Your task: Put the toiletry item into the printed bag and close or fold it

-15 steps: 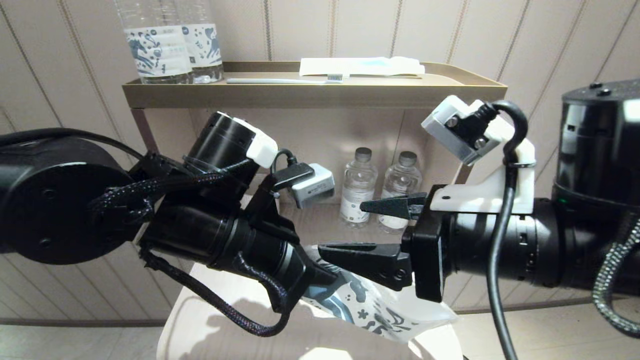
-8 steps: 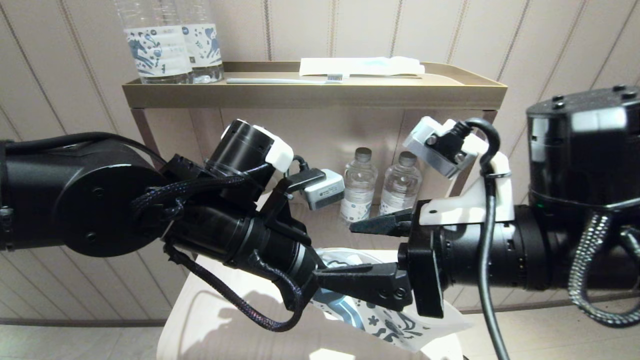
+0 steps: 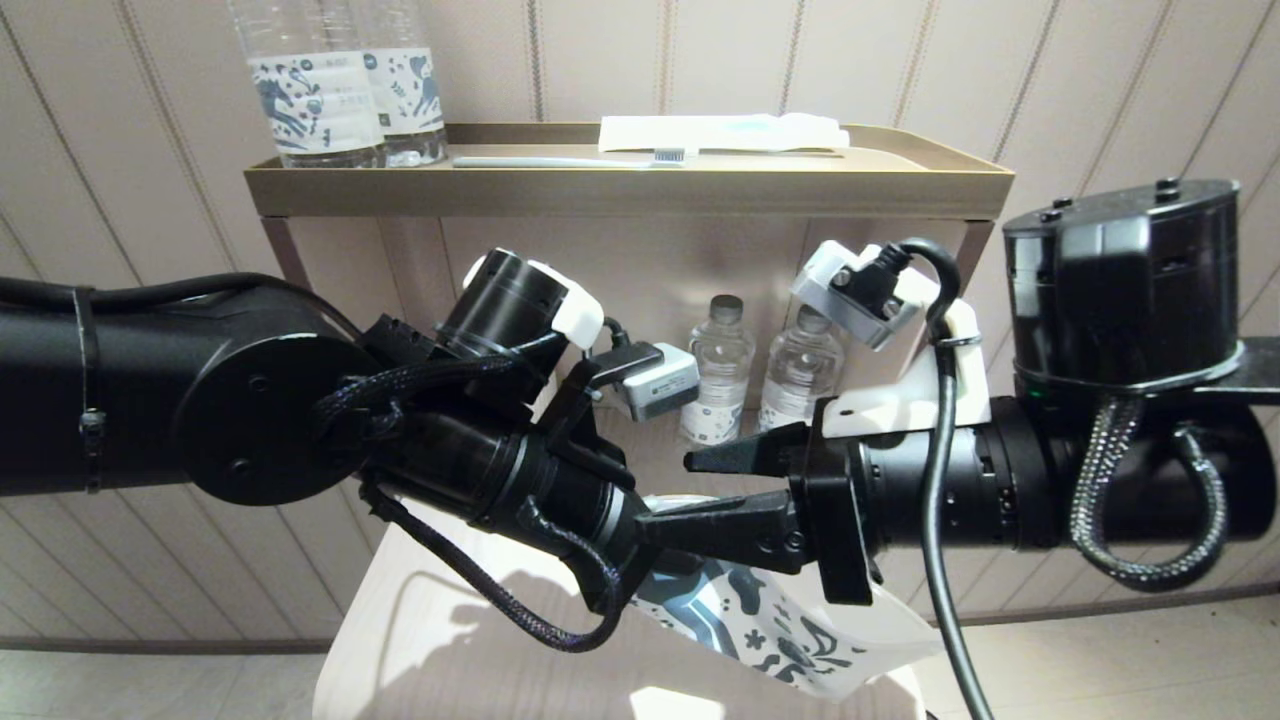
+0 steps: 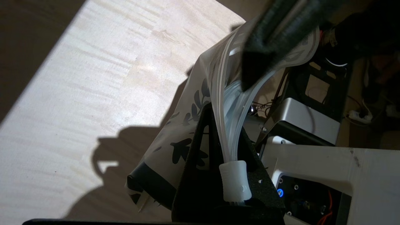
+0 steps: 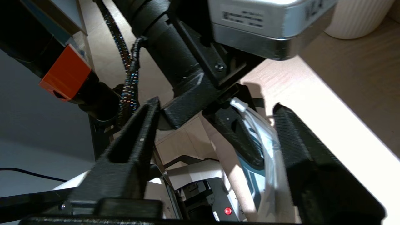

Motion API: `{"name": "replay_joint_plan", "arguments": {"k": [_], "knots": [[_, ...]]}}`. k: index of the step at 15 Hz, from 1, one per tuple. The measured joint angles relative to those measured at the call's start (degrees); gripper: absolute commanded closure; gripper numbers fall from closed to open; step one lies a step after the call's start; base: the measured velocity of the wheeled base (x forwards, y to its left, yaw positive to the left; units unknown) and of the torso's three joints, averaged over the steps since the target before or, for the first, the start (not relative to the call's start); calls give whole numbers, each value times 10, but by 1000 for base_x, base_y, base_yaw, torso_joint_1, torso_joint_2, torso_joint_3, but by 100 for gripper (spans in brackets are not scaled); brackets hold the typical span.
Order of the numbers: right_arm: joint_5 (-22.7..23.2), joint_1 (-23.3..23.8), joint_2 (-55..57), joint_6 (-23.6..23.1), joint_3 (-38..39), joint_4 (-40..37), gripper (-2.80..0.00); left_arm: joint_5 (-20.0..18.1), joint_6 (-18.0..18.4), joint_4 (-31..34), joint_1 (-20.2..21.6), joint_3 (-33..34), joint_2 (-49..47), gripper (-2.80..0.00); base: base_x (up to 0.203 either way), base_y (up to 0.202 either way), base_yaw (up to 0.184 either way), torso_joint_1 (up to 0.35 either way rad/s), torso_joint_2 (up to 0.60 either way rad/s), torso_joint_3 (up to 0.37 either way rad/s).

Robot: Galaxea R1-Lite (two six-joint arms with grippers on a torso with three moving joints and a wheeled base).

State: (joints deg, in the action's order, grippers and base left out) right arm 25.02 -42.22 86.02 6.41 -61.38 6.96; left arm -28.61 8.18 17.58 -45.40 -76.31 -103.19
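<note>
Head view first: the left end effector (image 3: 640,575) is clamped on the top edge of the printed bag (image 3: 770,630), which hangs down toward 5 o'clock from the grip, over the pale surface (image 3: 440,650). The right end effector (image 3: 700,495) comes in from 3 o'clock with its jaws apart, one finger above and one below the bag's top edge, not gripping yet as far as I can see. Whether the toiletry item is inside the bag, I can't tell from here. So my read: bag is held up and the closing part isn't done.

Count up on the shelf (image 3: 620,185): two water bottles (image 3: 340,85) at 11 o'clock, one toothbrush (image 3: 570,160), one white packet (image 3: 720,130). Underneath, two small bottles (image 3: 760,375).

Left wrist view: the zip strip (image 4: 228,103) runs straight between the shut jaws, with a small white end piece (image 4: 235,179) poking out. One right finger (image 4: 275,34) hangs over the strip further along.

Right wrist view: both right fingers (image 5: 131,156) stand wide apart, bag edge (image 5: 265,147) just beside the far one. Bag's mouth looks unsealed here, I'd guess.
</note>
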Motion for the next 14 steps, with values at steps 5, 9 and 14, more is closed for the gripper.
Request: {"name": "replay_joint_plan", "arguments": {"k": [5,9,14], "knots": [[1,2,-3,-28,14,3,0,1,1,-2,0,1,1,0,0,0,0,0,0,0],[-5,4,-10,-35,20,-3,0,-2,3,-1,-1,2,0,0,0,0,0,0,0,0],[-3,4,-20,-39,20,-2,0,-1,2,-1,1,3,5,0,0,0,0,0,0,0]]}}
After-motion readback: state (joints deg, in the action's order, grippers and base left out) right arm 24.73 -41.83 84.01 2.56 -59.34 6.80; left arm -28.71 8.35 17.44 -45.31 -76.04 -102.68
